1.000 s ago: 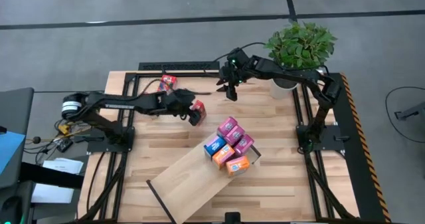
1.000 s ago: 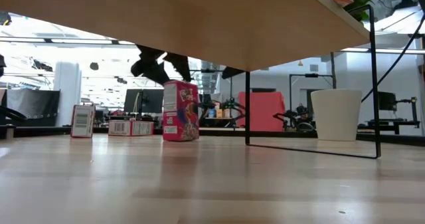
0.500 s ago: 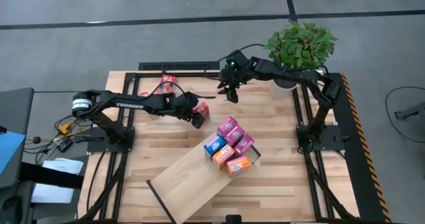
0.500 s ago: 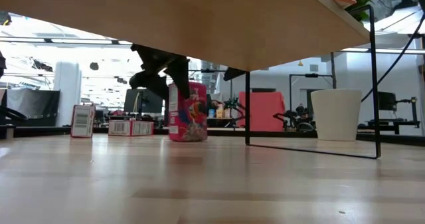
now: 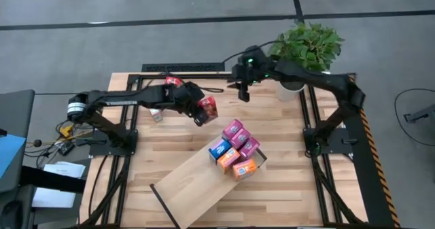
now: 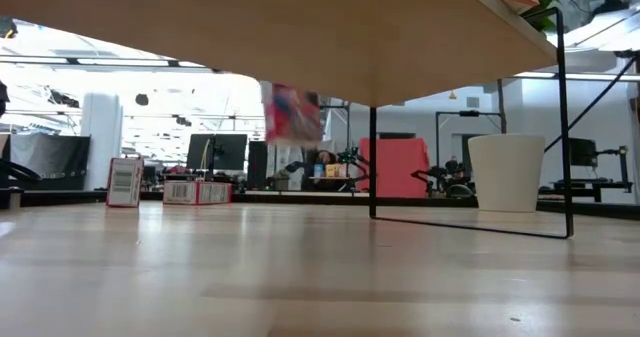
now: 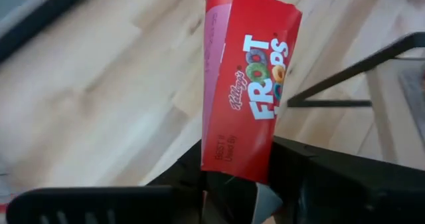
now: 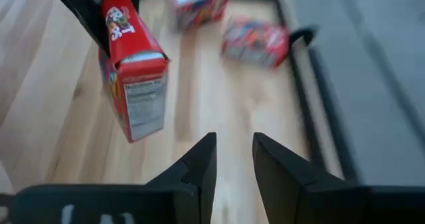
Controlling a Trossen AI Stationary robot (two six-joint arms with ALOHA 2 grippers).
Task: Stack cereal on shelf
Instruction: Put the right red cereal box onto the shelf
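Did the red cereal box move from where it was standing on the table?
Yes. The left gripper has lifted the red cereal box off the table; it now hangs well above the two boxes beyond.

The red cereal box point(image 7: 249, 84) reads "Kellogg's" and "FROOT LOOPS" in mostly white letters on its front. The same face carries small "BEST IF USED BY" print. Other boxes' printing is illegible.
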